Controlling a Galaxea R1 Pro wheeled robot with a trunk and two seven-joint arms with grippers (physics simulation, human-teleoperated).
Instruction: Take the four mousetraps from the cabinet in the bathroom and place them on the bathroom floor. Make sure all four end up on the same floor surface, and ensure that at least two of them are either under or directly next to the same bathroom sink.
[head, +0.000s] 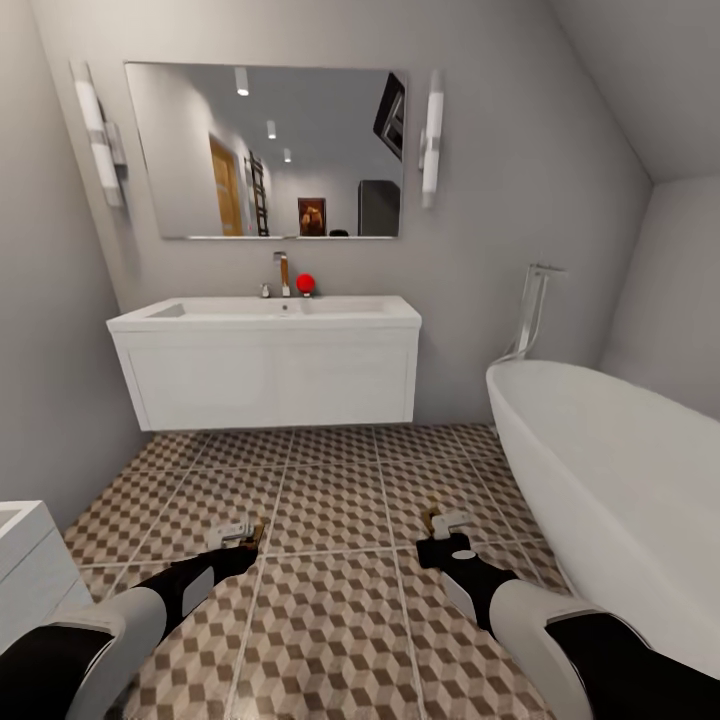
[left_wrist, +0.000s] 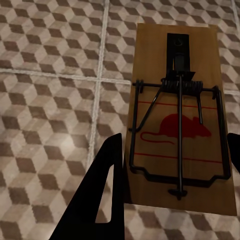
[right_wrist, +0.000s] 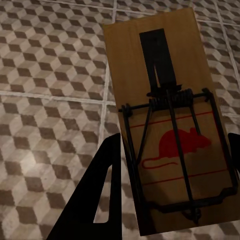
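Each gripper holds one mousetrap above the bathroom floor (head: 330, 480). My left gripper (head: 243, 538) is shut on a wooden mousetrap (left_wrist: 180, 75) with a red mouse print; its dark fingers (left_wrist: 107, 190) press the board's long sides. My right gripper (head: 443, 527) is shut the same way on a second mousetrap (right_wrist: 165, 65), tilted slightly between its fingers (right_wrist: 105, 190). The white sink (head: 270, 310) with a chrome tap tops the wall-hung vanity straight ahead, a few tiles beyond both grippers. The cabinet is in view.
A white bathtub (head: 600, 470) runs along the right side, close to my right arm. A white unit's corner (head: 25, 560) juts in at the lower left. A small red object (head: 305, 283) sits by the tap, and a mirror (head: 270, 150) hangs above.
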